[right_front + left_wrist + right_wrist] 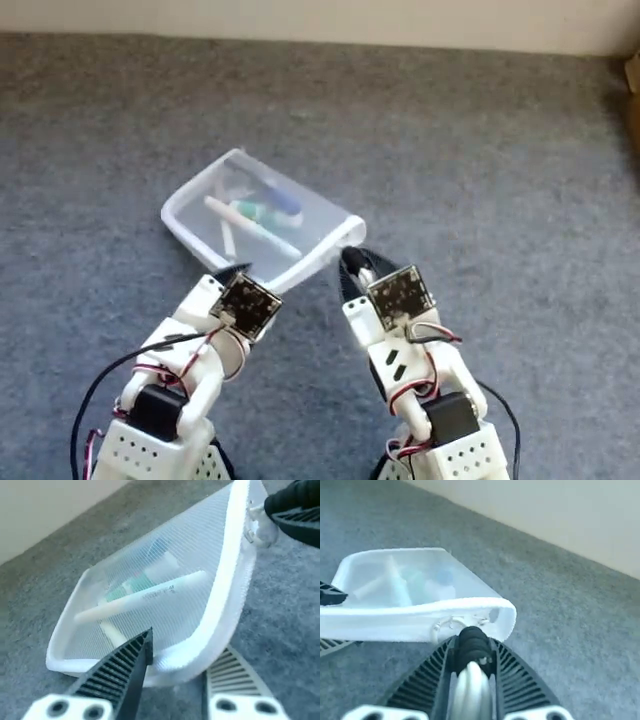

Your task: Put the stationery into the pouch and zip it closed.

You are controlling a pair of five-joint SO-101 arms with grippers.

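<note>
My L claw (186, 645) is open loosely around the pouch (325, 225) at its near edge, one finger each side of the rim. My R claw (471, 640) is pinched tight at the pouch's other near corner, on the zip pull (256, 527) as far as I can tell.

The pouch lies on the grey carpet (500, 150) just ahead of both arms. Thru the mesh I see a white pen (145, 597), a green-and-white stick (135, 585) beside it, and a blue-capped marker (282, 202) further back. All the stationery I can see is inside, so loading looks done.

The zip band (395, 622) reads as one closed strip w/ the pull at its end, so it's prob. zipped or v. nearly. One snag: my R fingers hide the very end, so I can't confirm the last bit.

What's left, I reckon: check the zip end, let go, back off. Beyond the pouch is more carpet, then a pale wall (300, 15).
</note>
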